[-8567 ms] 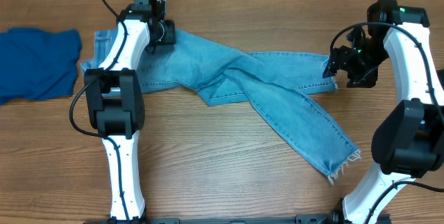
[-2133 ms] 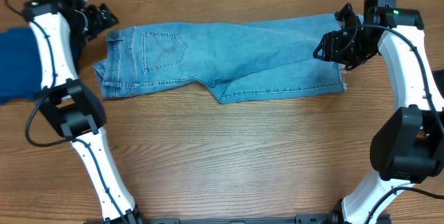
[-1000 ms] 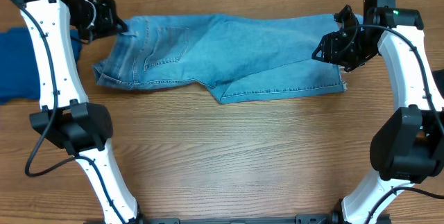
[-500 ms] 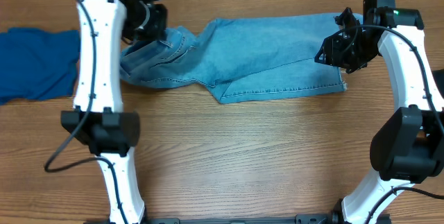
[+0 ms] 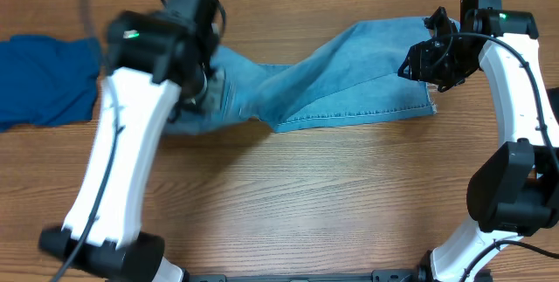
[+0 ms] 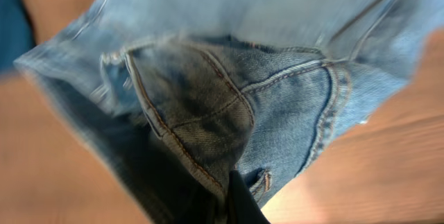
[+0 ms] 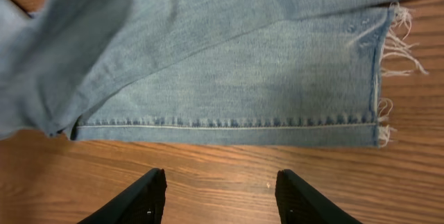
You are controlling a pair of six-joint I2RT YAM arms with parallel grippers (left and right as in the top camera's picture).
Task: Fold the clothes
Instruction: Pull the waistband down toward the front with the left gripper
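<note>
Overhead, the jeans lie long from centre left to upper right, with the left gripper at the waistband end and the right gripper over the hems. In the left wrist view the jaws are clamped on bunched denim. In the right wrist view the fingers stand apart and empty, the hem lying across the frame above them.

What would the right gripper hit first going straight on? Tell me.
Most likely the jeans, the leg near its frayed hem. Depth is unclear: the open right gripper might instead land on bare table beside the seam.
</note>
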